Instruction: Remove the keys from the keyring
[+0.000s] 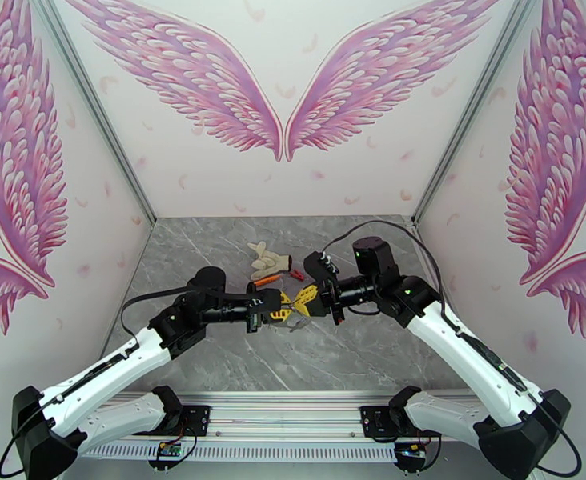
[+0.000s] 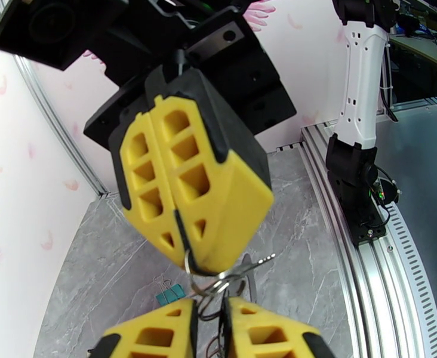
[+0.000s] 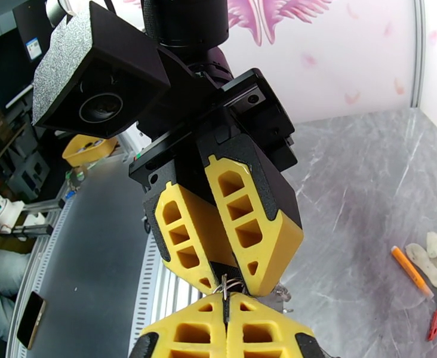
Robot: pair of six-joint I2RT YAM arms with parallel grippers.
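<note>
Both grippers meet fingertip to fingertip above the middle of the table. My left gripper (image 1: 286, 312) is shut, its yellow fingers (image 2: 153, 335) pinched on a dark curved strip of the keyring (image 2: 205, 310), most of which is hidden. My right gripper (image 1: 303, 302) is shut on a thin silver ring (image 2: 188, 265) of the keys (image 2: 230, 278), which dangle between the two grippers. In the right wrist view the left gripper's fingers (image 3: 188, 246) converge on the small ring (image 3: 227, 286) just above my own shut fingers (image 3: 182, 329), and a key (image 3: 281, 292) pokes out beside them.
A white glove (image 1: 267, 259), an orange pen-like stick (image 1: 267, 279) and a small red clip (image 1: 297, 275) lie on the grey marble table (image 1: 213, 354) behind the grippers. A teal clip (image 2: 171, 293) lies under them. A metal rail (image 1: 293, 410) runs along the near edge.
</note>
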